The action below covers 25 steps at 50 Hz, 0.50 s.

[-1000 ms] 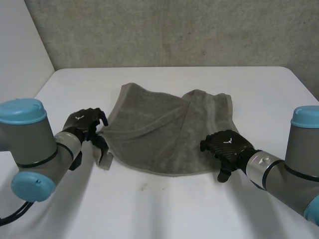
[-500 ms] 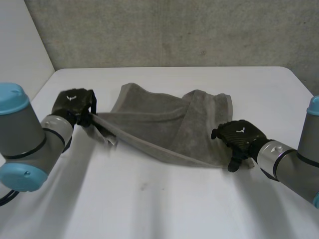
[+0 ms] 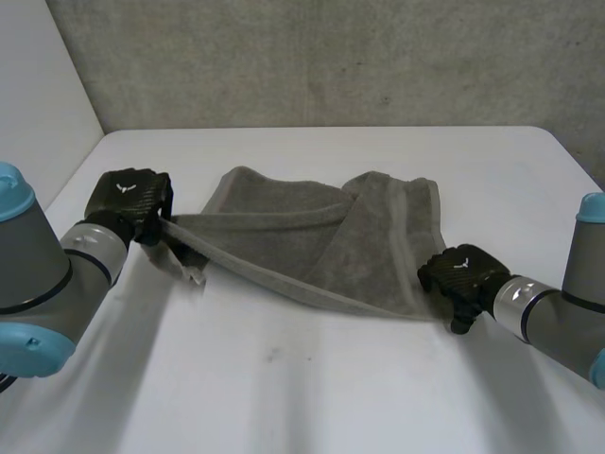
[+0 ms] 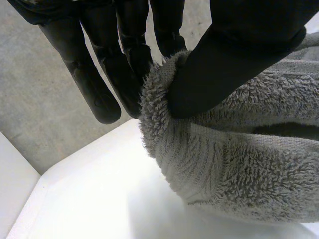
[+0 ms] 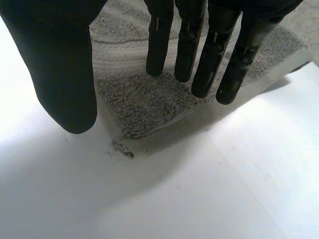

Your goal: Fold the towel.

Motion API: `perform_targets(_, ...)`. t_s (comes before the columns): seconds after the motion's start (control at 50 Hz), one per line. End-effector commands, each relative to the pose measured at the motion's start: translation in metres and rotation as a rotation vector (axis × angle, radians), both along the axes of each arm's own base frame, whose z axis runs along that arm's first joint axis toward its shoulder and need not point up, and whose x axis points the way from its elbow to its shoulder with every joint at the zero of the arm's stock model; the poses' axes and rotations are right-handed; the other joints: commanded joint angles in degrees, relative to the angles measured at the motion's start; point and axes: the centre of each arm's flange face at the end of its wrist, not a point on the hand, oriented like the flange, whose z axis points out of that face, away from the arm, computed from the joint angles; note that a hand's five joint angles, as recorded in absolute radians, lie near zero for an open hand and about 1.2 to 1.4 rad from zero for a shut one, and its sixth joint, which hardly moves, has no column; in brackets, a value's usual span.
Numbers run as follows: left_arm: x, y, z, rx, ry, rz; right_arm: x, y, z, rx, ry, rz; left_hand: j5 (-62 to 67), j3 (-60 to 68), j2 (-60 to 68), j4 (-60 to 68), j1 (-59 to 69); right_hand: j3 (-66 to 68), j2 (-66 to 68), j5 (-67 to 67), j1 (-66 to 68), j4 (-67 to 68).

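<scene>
A rumpled grey towel (image 3: 312,236) lies across the middle of the white table (image 3: 312,388). My left hand (image 3: 128,200) is at the towel's left corner and holds it a little above the table, so that the near edge is pulled taut. In the left wrist view the thumb (image 4: 234,59) presses the towel (image 4: 239,169) against the fingers (image 4: 124,59). My right hand (image 3: 461,272) is at the towel's near right corner. In the right wrist view its fingers (image 5: 219,55) are straight and apart from the thumb (image 5: 60,64), just above the towel's corner (image 5: 149,104).
A grey wall (image 3: 331,57) stands behind the table's far edge. Bare white tabletop lies in front of the towel and to both sides of it.
My left hand shut on the towel's left corner and drew it up and leftward, stretching the near edge. My right hand moved right to the near right corner.
</scene>
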Motion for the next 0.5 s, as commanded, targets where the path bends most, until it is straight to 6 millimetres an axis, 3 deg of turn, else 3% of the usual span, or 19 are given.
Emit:
perform_targets(0.02,0.000,0.000,-0.001,0.003,0.001,-0.001,0.001,-0.005,-0.006,-0.014,-0.005,0.000,11.27,10.42,10.41,10.27,12.94,7.26,7.46,8.55,12.25,7.41)
perform_targets(0.42,0.000,0.001,-0.005,0.013,-0.002,0.002,0.005,-0.027,-0.013,-0.072,-0.014,-0.005,11.27,10.42,10.41,10.27,12.94,19.71,19.91,21.00,24.70,19.85)
perform_targets(0.5,0.001,0.001,-0.006,0.019,-0.004,0.001,0.006,-0.034,-0.016,-0.080,-0.015,-0.005,11.27,10.42,10.41,10.27,12.94,29.25,29.45,30.54,34.24,29.40)
